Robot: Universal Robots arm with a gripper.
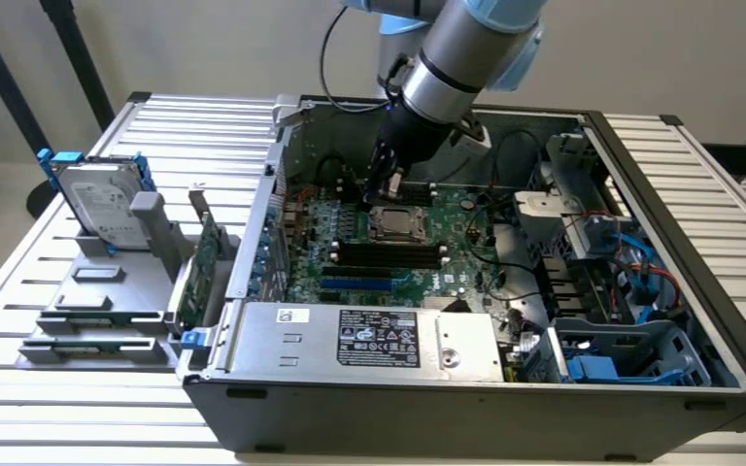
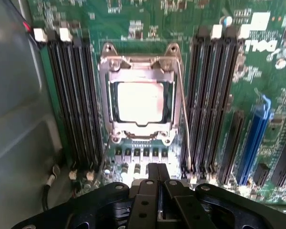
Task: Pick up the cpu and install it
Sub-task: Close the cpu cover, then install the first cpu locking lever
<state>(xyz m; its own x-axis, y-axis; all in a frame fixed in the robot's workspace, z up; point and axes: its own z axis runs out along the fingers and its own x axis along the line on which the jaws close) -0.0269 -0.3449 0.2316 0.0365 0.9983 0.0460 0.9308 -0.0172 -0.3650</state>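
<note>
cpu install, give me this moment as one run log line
cpu: seated in socket | gripper: shut, empty, close to socket

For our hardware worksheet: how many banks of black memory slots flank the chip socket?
2: one bank beside the socket, the other bank on its opposite side.

The arm [image 1: 457, 49] is cut off by the exterior view's edge at 12 o'clock. The cpu [image 2: 140, 101] glares white, its markings unreadable and its rim tucked under the socket frame [image 2: 140, 64]. Print on the power supply label [image 1: 377, 340], at the case's 6 o'clock, is too small to read.
</note>
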